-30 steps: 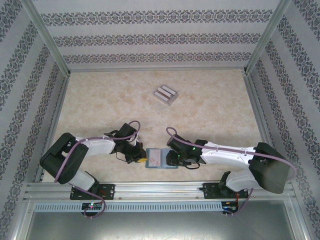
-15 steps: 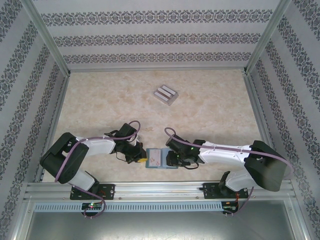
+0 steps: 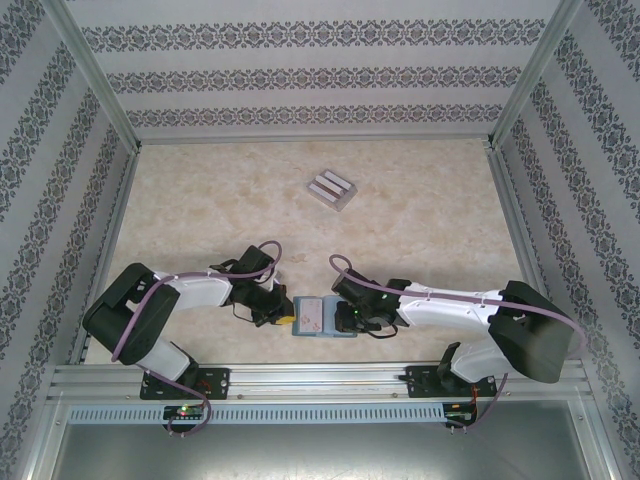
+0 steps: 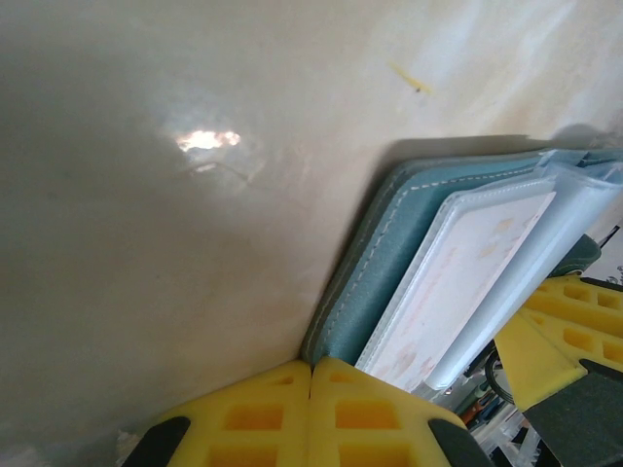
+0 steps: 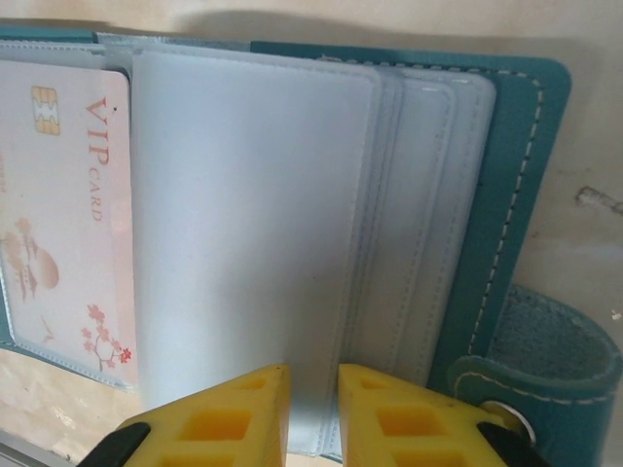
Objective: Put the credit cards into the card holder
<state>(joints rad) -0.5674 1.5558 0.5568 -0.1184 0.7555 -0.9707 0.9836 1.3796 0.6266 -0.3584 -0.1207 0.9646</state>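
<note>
Now the right gripper (image 5: 311, 377) is being closed on a holder (image 5: 518, 175) sleeve (image 5: 253, 224) — a pocket likely being readied for cards (image 3: 331, 188) — the left gripper (image 4: 311, 375) being kept shut.

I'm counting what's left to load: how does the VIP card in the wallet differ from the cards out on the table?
The VIP card is pale pink with red lettering; the loose cards look grey. The VIP card sits inside the open wallet; the loose cards sit in a grey tray on the table, farther back, in separate rows. All are small flat rectangles.
</note>
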